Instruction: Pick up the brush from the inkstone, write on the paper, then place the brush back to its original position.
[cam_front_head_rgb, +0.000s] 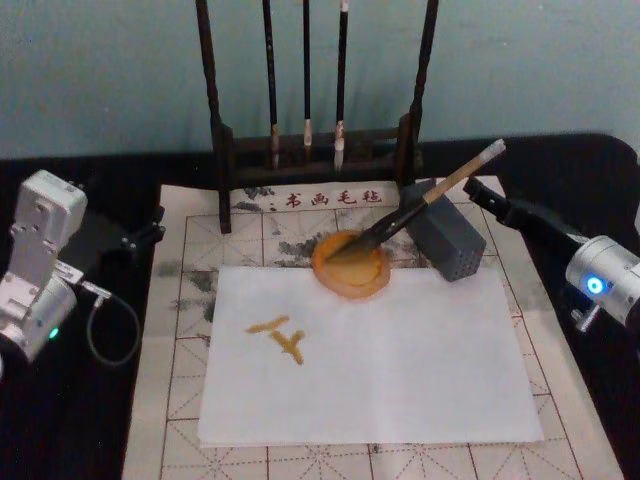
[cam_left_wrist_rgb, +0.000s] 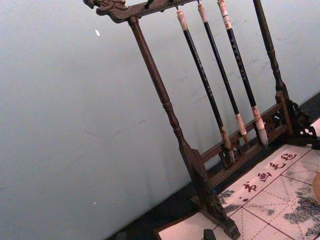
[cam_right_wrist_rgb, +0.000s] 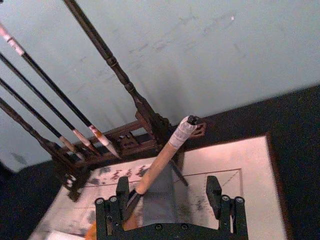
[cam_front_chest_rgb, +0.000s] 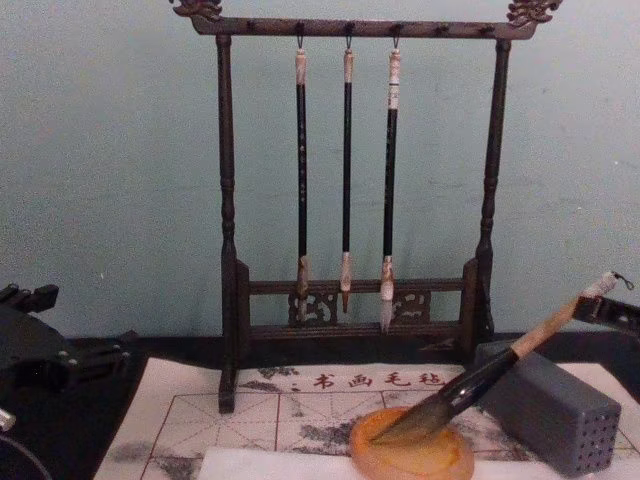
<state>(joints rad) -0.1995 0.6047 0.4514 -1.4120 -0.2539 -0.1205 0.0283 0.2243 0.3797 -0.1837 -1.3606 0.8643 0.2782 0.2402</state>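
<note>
Two short amber strokes (cam_front_head_rgb: 278, 335) mark the plain white paper sheet (cam_front_head_rgb: 400, 370), which lies on a beige felt mat with red grid lines (cam_front_head_rgb: 175, 380). At the paper's 12 o'clock edge sits the round, glossy orange-amber inkstone dish (cam_front_head_rgb: 350, 265). The thick calligraphy brush with tan wooden handle and black lower part (cam_front_head_rgb: 415, 208) rests its dark bristles in it. The handle slants toward 2 o'clock across a grey rectangular block with small holes (cam_front_head_rgb: 445, 243). The right gripper (cam_right_wrist_rgb: 168, 181) is at the mat's 2 o'clock corner, jaws spread and released, and the handle passes between them close to one finger. The left gripper (cam_front_head_rgb: 135, 240) is parked at the mat's 9 o'clock side, released. At 12 o'clock stands a dark wooden rack (cam_front_chest_rgb: 228, 200) hung with three thin black brushes (cam_front_chest_rgb: 347, 170).
</note>
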